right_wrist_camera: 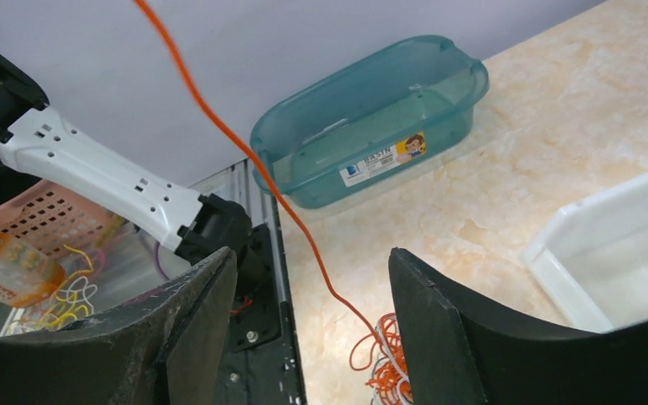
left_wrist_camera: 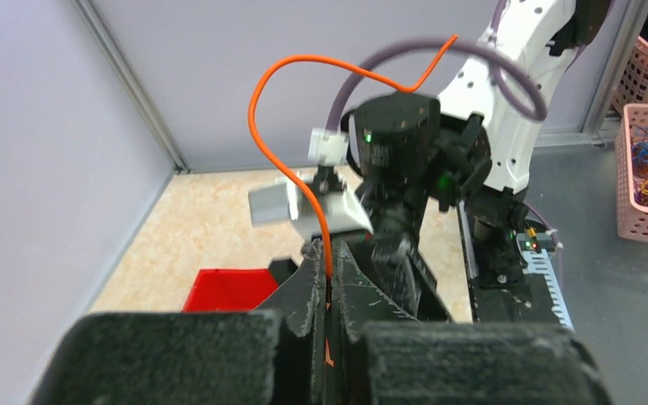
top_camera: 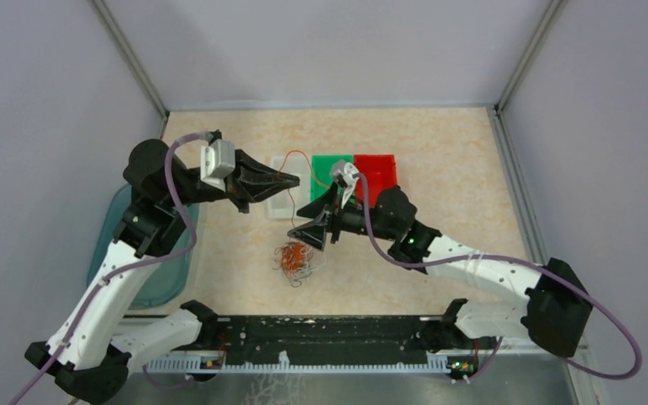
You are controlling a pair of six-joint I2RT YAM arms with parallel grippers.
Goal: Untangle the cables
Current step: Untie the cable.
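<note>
The left gripper (left_wrist_camera: 329,261) has its jaws pressed tight together on a single orange cable (left_wrist_camera: 256,101), which rises out of the pinch, arcs up in a tall loop and runs off toward the right arm. In the overhead view this cable bows out over the white tray (top_camera: 280,211) and then drops to the tangle of cables (top_camera: 295,258). The tangle is a small knot of orange and white strands (a dark strand or two may be in it, too fine to tell). It lies on the table (top_camera: 447,186) on the near side of the trays, between the two arms. The right gripper (right_wrist_camera: 310,270) hangs just beyond the tangle with its fingers spread wide and grips nothing. From its wrist camera the orange cable slants down through the gap between the fingers, touching neither as far as can be seen, and ends in the knot below. To the right of the white tray stand a green tray (top_camera: 331,164) and a red tray (top_camera: 380,169), side by side in a row. A teal basin (right_wrist_camera: 371,160) sits at the left edge of the table, beside the left arm
</note>
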